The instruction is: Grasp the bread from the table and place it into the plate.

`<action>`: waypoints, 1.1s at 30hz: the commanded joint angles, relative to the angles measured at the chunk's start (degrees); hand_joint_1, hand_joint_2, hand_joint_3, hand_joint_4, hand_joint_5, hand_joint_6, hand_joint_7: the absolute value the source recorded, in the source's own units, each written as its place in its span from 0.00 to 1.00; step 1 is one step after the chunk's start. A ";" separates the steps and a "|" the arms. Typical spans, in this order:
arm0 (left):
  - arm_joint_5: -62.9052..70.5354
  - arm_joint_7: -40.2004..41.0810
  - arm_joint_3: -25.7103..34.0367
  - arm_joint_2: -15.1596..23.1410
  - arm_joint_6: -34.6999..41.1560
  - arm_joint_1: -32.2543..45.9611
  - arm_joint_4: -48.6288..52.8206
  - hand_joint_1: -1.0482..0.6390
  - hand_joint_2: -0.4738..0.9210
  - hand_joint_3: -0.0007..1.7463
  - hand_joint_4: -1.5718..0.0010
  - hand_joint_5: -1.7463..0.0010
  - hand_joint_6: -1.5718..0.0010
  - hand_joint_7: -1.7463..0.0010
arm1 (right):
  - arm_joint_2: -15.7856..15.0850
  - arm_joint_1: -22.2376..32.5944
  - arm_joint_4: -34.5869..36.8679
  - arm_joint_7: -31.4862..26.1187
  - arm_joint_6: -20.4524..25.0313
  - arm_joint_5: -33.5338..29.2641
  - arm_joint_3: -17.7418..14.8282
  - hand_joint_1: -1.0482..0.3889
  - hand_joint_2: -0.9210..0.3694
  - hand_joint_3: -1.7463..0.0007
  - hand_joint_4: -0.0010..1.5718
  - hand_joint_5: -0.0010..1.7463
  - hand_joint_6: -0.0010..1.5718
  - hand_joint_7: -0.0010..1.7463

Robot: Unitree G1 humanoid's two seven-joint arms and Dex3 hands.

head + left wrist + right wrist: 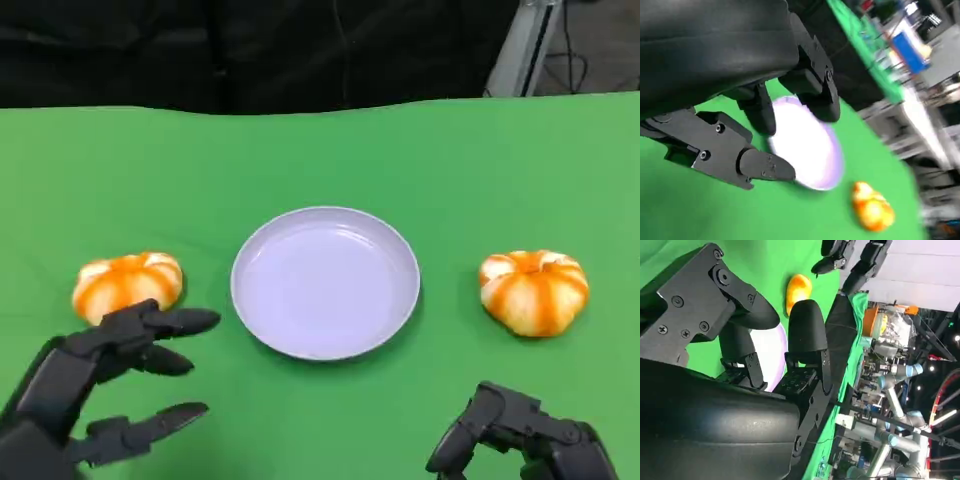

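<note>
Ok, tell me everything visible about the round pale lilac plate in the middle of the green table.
The round pale lilac plate is shallow, with a smooth, slightly glossy, plastic-looking surface and a raised rim. It lies flat and upright at the centre of the green table, holding nothing. An orange-and-white bread roll sits apart from it on each side. Neither hand touches it.

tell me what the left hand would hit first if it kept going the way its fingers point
Probably the plate. The left hand has its fingers aimed toward the plate's near left rim, passing beside the left bread. Height above the table is unclear, so it might pass over.
</note>
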 commanded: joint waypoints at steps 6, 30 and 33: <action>24.35 4.91 -2.67 9.62 2.74 -7.95 1.70 0.32 1.00 0.02 0.83 0.82 0.75 0.99 | -0.59 0.54 -0.64 0.06 0.58 0.84 -0.36 0.69 0.47 0.22 0.47 0.91 0.51 0.75; 45.99 11.15 -21.13 7.99 17.14 -36.65 39.17 0.28 1.00 0.02 0.94 0.87 0.85 1.00 | -0.67 1.99 -2.18 -0.34 0.99 0.26 0.14 0.67 0.47 0.24 0.48 0.90 0.51 0.75; 45.25 12.00 -22.06 8.21 17.19 -37.54 40.65 0.28 1.00 0.01 0.94 0.87 0.85 1.00 | -0.66 2.01 -2.18 -0.32 0.99 0.27 0.14 0.67 0.47 0.24 0.48 0.90 0.51 0.75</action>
